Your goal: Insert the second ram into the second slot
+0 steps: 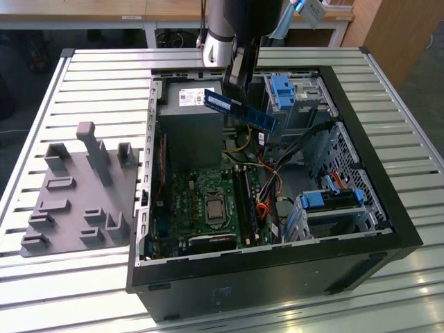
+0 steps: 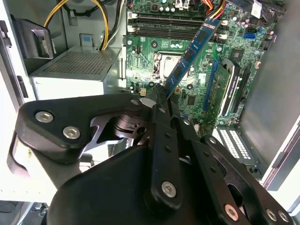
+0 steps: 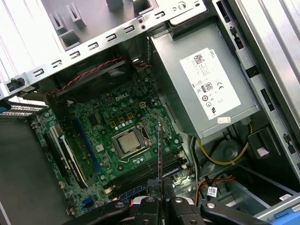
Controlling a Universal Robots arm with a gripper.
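- Here, the black two-fingered pincer (image 1: 230, 94) is clamped on the middle of the second ram (image 1: 253, 116), a long flat blue circuit-board stick with black chips.
- The stick hangs tilted in the air above the green motherboard (image 1: 184, 201) and does not touch it.
- The long black memory slots (image 1: 246, 201) lie on the motherboard beside the silver processor socket (image 1: 211, 207), and the held stick is in none of them.
- As I judge it, a stick gripped at the middle may pivot between the fingers and meet the slot skewed, then jam or bend.
- Loose orange and black cables (image 1: 263, 208) at the motherboard's edge, near the slots, could snag it.
- The open black computer case (image 1: 277, 277) around the motherboard rests on the slatted metal worktop (image 1: 90, 76).
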